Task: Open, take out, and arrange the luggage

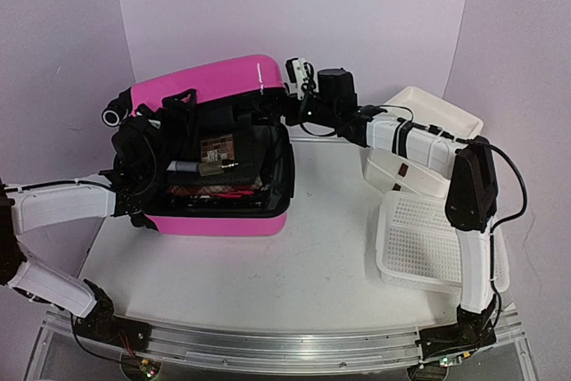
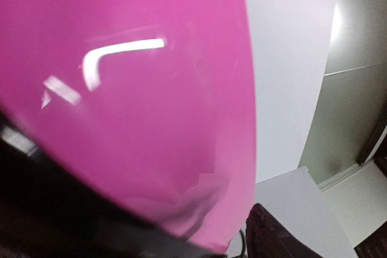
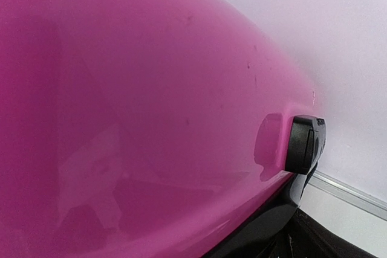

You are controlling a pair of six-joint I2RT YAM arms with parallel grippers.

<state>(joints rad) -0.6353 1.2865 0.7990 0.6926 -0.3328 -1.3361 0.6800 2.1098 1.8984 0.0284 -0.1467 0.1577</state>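
Top external: hot-pink hard-shell suitcase (image 1: 214, 82) open, contents (image 1: 214, 156) inside.
Unpacking, arranging remain; right pincer (image 1: 293, 78) apart; left pincer (image 1: 143, 162) partly open, closing.

The luggage (image 1: 210, 78) is hot pink with black lining; the perforated basket (image 1: 419, 243) and desk (image 1: 268, 278) are white.

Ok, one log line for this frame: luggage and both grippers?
luggage: open, lid raised, contents inside | left gripper: at luggage's left end | right gripper: at lid's right edge
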